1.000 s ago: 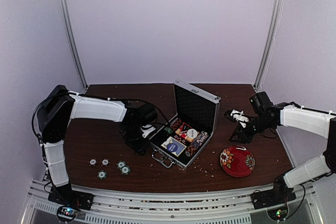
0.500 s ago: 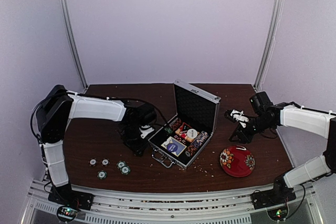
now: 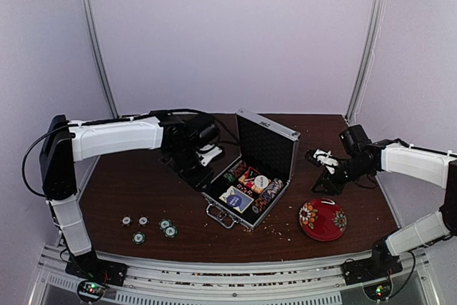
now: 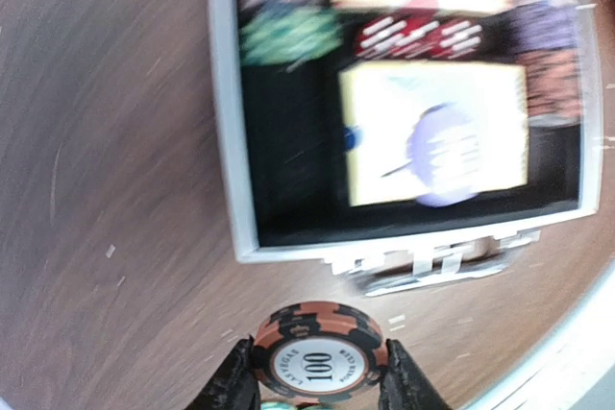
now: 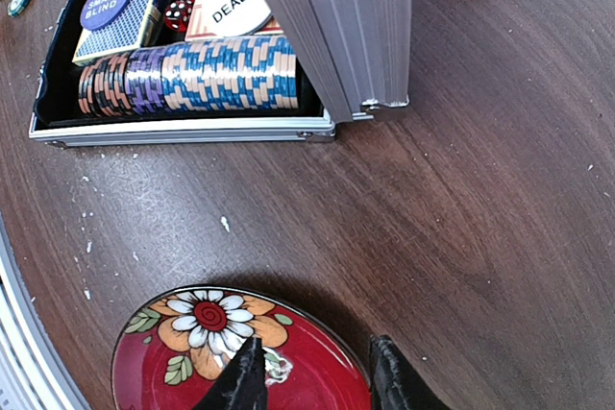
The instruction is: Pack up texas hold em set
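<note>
The left gripper is clenching an orange chip marked 100, its fingers pinching opposite points of the striped rim; from above it is hanging at about ten o'clock of the open briefcase, over the case's left edge; the briefcase is sitting in the middle of the table with its lid standing up, and inside I am seeing the card deck box, a full chip row and, beside the box, what is looking like an empty black channel; more loose chips are lying flat at about eight o'clock of the case; the right gripper is waiting at three o'clock, fingers parted with nothing between them, above the red bowl. I am judging the chip to be light, rigid and smooth, so an edge pinch like this one is holding it but is letting it swivel or squirt out if squeezed off centre; gripping straight across the middle is the safer way; the flat ones on the table are looking awkward, offering only a thin rim against the wood. The case itself is probably stiff and far heavier, best taken by the lid's front edge or the handle.
</note>
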Robot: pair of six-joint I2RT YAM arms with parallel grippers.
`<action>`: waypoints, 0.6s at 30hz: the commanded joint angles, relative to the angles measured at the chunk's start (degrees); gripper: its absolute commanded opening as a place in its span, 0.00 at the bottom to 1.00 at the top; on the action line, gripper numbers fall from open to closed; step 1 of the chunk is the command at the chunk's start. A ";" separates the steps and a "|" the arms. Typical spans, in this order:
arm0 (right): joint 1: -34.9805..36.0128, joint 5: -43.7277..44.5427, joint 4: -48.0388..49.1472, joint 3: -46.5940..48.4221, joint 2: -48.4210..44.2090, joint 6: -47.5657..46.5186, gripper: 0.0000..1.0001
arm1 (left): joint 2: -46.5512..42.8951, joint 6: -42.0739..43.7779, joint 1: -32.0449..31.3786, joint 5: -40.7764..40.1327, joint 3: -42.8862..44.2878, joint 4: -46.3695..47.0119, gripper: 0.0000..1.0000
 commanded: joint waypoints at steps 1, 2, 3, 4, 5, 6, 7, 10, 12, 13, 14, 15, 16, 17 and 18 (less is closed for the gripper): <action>0.27 0.29 0.05 1.07 -0.27 -0.04 0.37 | -0.32 0.10 -4.39 4.29 2.94 5.64 0.35; 0.27 0.27 -0.02 1.03 -0.31 -0.04 0.37 | -0.27 0.03 -5.30 4.51 2.78 7.91 0.35; 0.26 0.29 0.04 1.02 -0.32 -0.04 0.37 | -0.26 -0.06 -6.11 4.67 2.37 10.17 0.35; 0.25 0.29 0.06 1.00 -0.32 -0.05 0.37 | -0.24 -0.26 -7.00 4.70 1.76 12.91 0.35; 0.27 0.23 0.11 0.99 -0.24 -0.04 0.37 | -0.34 -0.51 -7.65 4.77 0.99 15.85 0.35; 0.27 0.16 0.09 1.01 -0.11 -0.08 0.37 | -0.35 -0.77 -8.16 5.11 0.01 19.62 0.35; 0.27 0.20 0.02 1.09 0.06 -0.09 0.37 | -0.23 -1.10 -8.60 5.63 -0.91 22.36 0.35; 0.27 0.20 -0.03 1.14 0.14 -0.05 0.36 | 0.93 -2.16 -9.40 7.14 -3.60 29.24 0.35; 0.27 0.23 0.01 0.97 0.04 -0.08 0.36 | 2.40 -2.18 -10.57 6.45 -4.12 31.09 0.35; 0.27 0.31 0.05 0.97 0.08 -0.04 0.36 | 3.10 -1.93 -11.11 5.51 -4.17 31.50 0.35; 0.27 0.29 0.14 0.90 0.04 -0.04 0.36 | 3.71 -1.75 -11.67 4.98 -4.27 31.92 0.35; 0.27 0.29 0.07 0.86 0.08 -0.04 0.36 | 4.22 -1.74 -12.13 4.75 -4.60 32.59 0.35; 0.27 0.29 0.12 0.85 0.18 -0.04 0.36 | 4.50 -1.78 -12.42 4.68 -5.14 33.54 0.35; 0.27 0.29 0.10 0.95 0.33 -0.08 0.36 | 4.68 -2.01 -12.73 4.72 -6.17 34.88 0.35; 0.27 0.29 0.11 1.01 0.44 -0.04 0.36 | 4.85 -2.26 -12.85 5.02 -6.93 36.14 0.35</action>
